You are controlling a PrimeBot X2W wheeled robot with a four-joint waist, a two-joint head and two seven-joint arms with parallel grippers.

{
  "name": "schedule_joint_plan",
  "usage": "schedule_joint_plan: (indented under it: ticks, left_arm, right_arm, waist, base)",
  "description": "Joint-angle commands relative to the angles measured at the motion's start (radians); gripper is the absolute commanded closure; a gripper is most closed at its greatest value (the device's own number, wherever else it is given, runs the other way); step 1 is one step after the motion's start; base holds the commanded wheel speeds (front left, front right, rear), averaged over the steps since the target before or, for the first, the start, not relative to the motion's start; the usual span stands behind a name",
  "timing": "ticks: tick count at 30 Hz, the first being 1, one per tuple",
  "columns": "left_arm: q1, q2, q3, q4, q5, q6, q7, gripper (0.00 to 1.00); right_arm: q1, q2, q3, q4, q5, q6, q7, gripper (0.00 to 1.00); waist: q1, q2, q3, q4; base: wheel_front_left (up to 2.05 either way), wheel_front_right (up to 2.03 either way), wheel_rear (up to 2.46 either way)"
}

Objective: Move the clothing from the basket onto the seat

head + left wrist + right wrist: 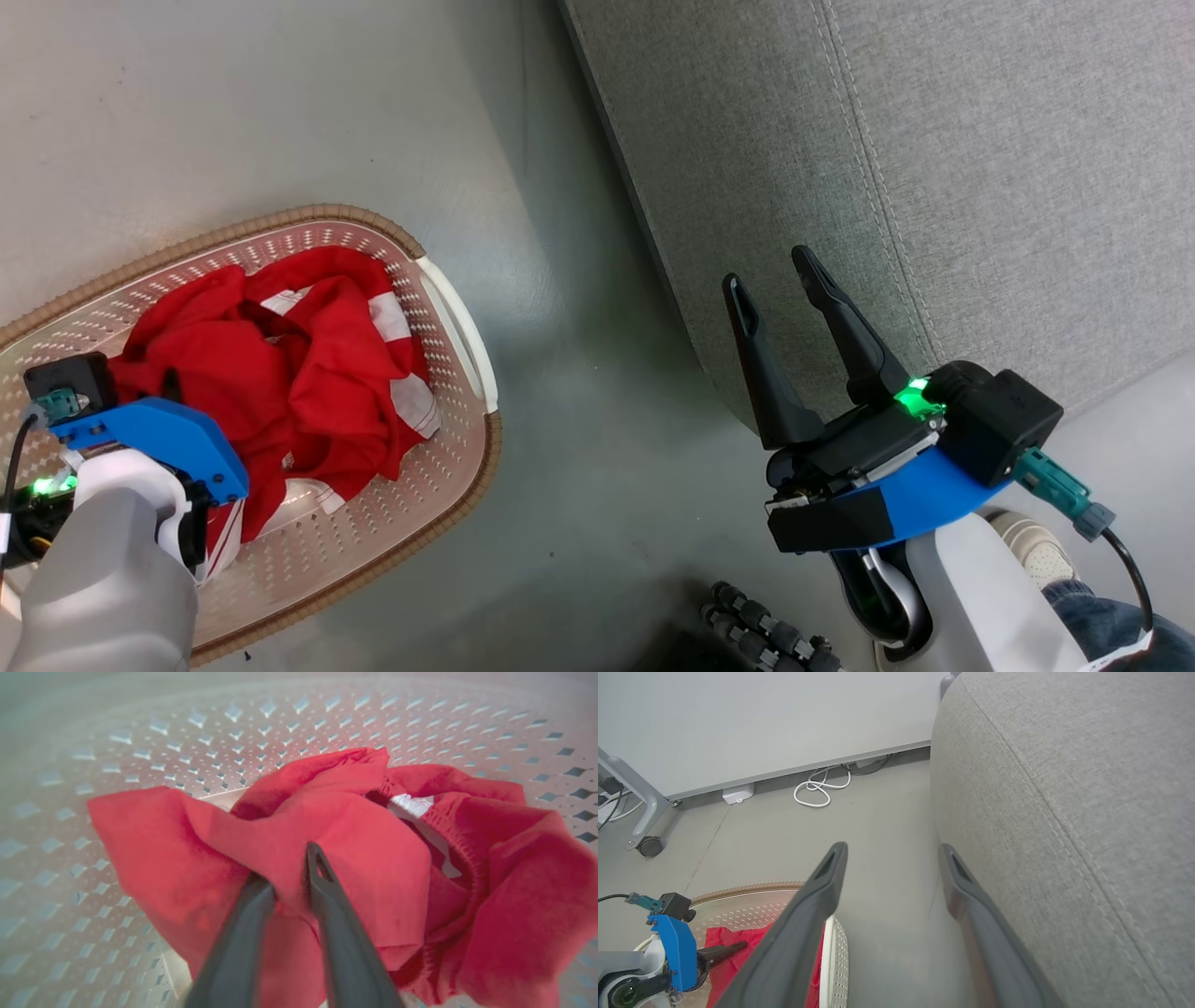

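The clothing lies bunched, red with white stripes, inside the cream basket on the floor at the left. My left gripper reaches down into it. In the left wrist view its fingers are shut on a raised fold of the clothing, above the perforated basket wall. My right gripper hangs open and empty against the front edge of the grey seat. In the right wrist view the right gripper spreads beside the seat, with the basket and clothing at lower left.
Grey floor separates basket and seat. A person's shoe and jeans show at the lower right, and a black roller wheel at the bottom edge. By the far wall lie a white cable and a caster on a metal leg.
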Motion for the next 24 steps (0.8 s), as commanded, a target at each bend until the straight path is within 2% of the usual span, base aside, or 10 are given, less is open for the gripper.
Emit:
schedule_joint_plan:
  ticks: [1,17,24]
  left_arm:
    - [-0.017,0.007,-0.003,0.002,-0.005,-0.004,0.003,1.0]
    - [-0.015,-0.023,-0.023,0.019,-0.025,-0.021,0.011,1.0]
    - [0.029,-0.082,-0.046,0.022,-0.034,-0.045,0.003,1.0]
  right_arm:
    - [-0.013,-0.001,0.0,-0.002,0.005,0.0,-0.004,0.0]
    - [-0.028,-0.001,-0.002,0.017,0.008,0.0,-0.004,0.0]
    - [-0.005,-0.001,-0.033,0.055,-0.01,0.0,-0.004,0.0]
  waist:
    - [-0.0001,0.0,0.001,0.0]
    - [-0.0001,0.0,-0.038,0.015]
    - [-0.0001,0.0,-0.174,0.072]
  base:
    - [0.0,0.0,0.0]
    - [0.0,0.0,0.0]
    - [0.0,0.0,0.0]
